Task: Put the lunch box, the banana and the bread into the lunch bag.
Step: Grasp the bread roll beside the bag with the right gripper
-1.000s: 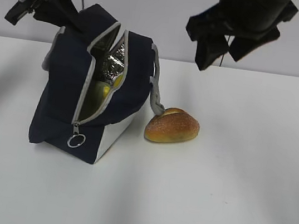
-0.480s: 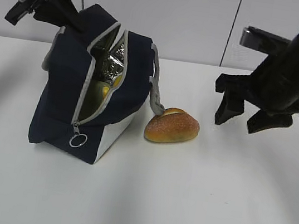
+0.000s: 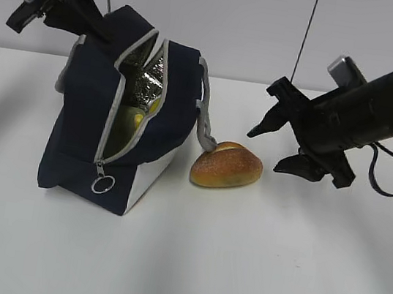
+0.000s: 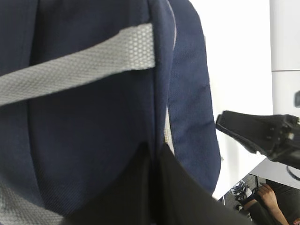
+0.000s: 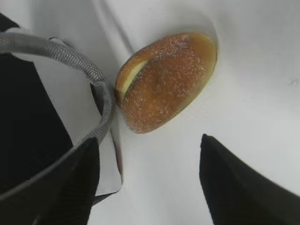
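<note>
White table [image 3: 254,259], bread [image 3: 227,166] touching lunch bag [image 3: 83,115] handle

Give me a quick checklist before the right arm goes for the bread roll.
1. Right tool open: ok, jaws spread apart.
2. Right tool lined up with bread roll: ok, it sits ahead between the jaws in the wrist view.
3. Roll free to lift: not ok, the grey handle of the bag hangs against it.
4. Bag mouth open: ok, unzipped, silver lining showing.
5. Left tool holding the bag: ok, shut on its fabric.
6. Room inside for the roll: cannot tell.
</note>
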